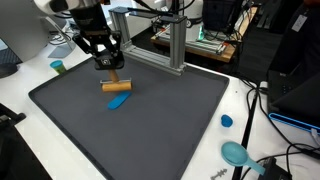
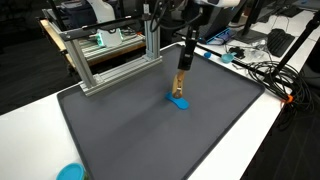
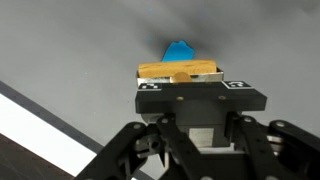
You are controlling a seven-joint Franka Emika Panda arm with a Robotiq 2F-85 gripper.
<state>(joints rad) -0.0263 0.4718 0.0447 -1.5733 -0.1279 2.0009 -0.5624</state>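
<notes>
Wrist view: gripper (image 3: 193,86) sits directly over a wooden roller (image 3: 178,71). The roller is tan, with round ends and a cylindrical shape. Fingertip pads (image 3: 150,86) are closed on the roller's handle. This view shows the blue piece (image 3: 180,50) as flattened and matte, like dough, showing just past the roller's far edge.

Exterior views: only these show the metal frame (image 1: 170,40), made of ribbed aluminium bars. The roller (image 1: 117,85) is just off the frame's near corner, held above a dark matte mat (image 1: 160,135), with the blue piece (image 1: 119,101) on the roller's side away from the frame. From the opposite side, the gripper (image 2: 186,56) and roller (image 2: 182,82) read as one upright strip. A small blue cap (image 1: 227,121) lies well away from the frame on the white bench (image 1: 20,100).
</notes>
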